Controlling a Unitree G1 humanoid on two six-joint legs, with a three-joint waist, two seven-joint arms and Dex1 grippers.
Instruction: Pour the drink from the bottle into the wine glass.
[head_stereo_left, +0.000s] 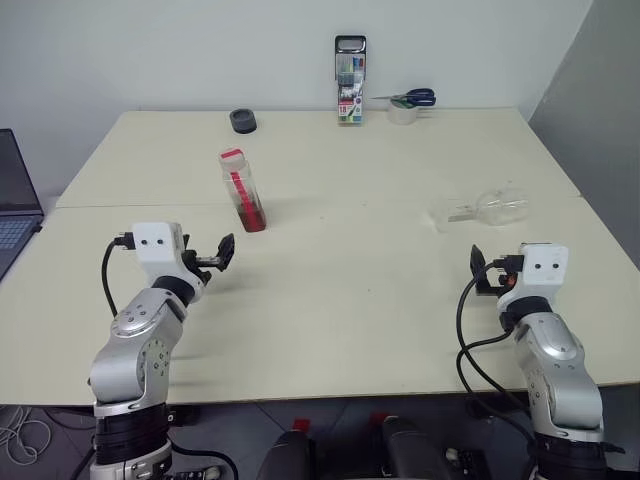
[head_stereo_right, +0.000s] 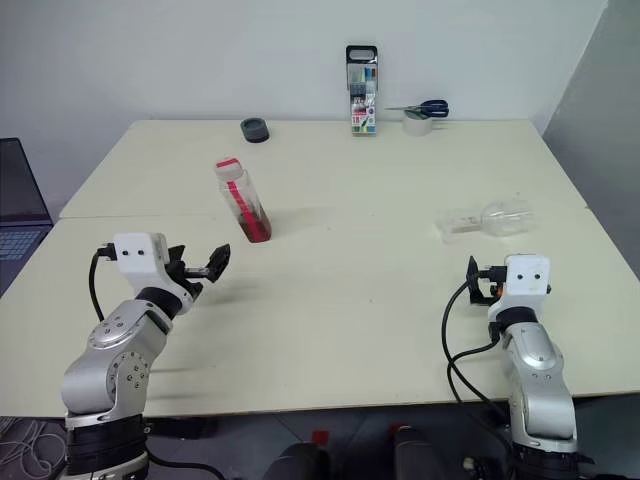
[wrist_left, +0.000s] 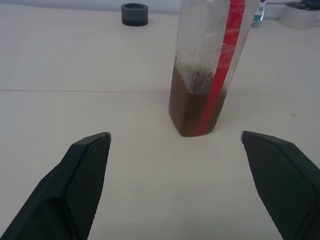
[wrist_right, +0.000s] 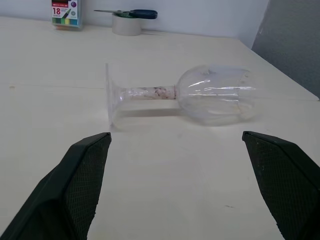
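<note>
Bottle (head_stereo_left: 243, 189): upright on bench (head_stereo_left: 350, 300), capped, drink (wrist_left: 195, 107) low inside.
Wine glass (head_stereo_left: 485, 209): lying on its side, right of bottle.
Left hand (head_stereo_left: 222, 254): fingers apart, near bottle.
Right hand (wrist_right: 175, 185): fingers apart, facing glass.

Marker pack (wrist_right: 66, 11) at table's far edge — "18" legible on label; nothing else readable.

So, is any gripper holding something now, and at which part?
Nothing is held. The left gripper is open before the bottle; the right gripper is open before the wine glass, which lies on its side.
</note>
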